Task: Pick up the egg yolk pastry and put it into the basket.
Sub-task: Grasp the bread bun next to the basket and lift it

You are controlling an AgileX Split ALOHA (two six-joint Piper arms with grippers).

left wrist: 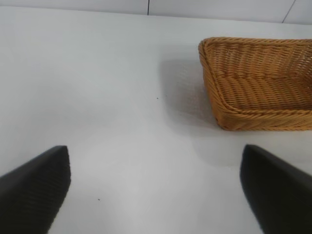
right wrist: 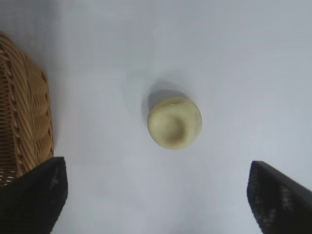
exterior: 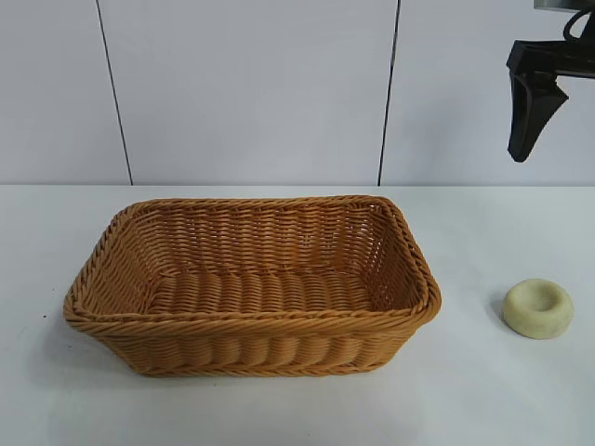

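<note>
The egg yolk pastry (exterior: pixel 537 308), a pale cream-yellow puck with a dimpled centre, lies on the white table to the right of the basket (exterior: pixel 251 321). The large orange-brown wicker basket sits mid-table and looks empty. My right gripper (exterior: pixel 532 130) hangs high above the table at the upper right, roughly over the pastry, open and empty. In the right wrist view the pastry (right wrist: pixel 174 122) lies below, ahead of the open right gripper (right wrist: pixel 157 187), with the basket's rim (right wrist: pixel 29 112) at the side. My left gripper (left wrist: pixel 156 183) is open over bare table, the basket's corner (left wrist: pixel 229 114) ahead of it.
White table surface surrounds the basket on all sides. A white panelled wall with dark seams stands behind the table. The left arm is out of the exterior view.
</note>
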